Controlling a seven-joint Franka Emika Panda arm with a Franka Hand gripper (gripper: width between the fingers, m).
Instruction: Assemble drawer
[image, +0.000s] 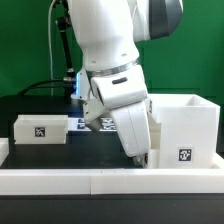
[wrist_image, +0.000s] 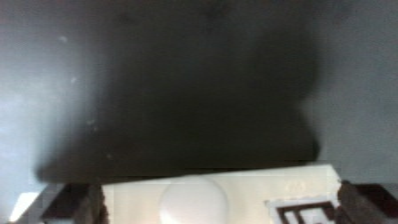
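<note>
- Hanging nose-down at mid-scene in the exterior view: gripper (image: 140, 156), fingers (wrist_image: 63, 204) standing wide apart, open.
- Showing blurred between the fingers: white piece (wrist_image: 217, 198), contact impossible to tell.
- Standing just beside the gripper at 3 o'clock: tall box (image: 186, 122).
- Lying well apart at 9 o'clock: tray (image: 40, 128).
- Running along at 6 o'clock: rail (image: 70, 180).

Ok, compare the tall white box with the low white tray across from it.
The tall white plastic box stands much higher than the low white plastic tray. The box sits at the exterior view's right; the tray at its left. Both are white with a square black-and-white tag.
</note>
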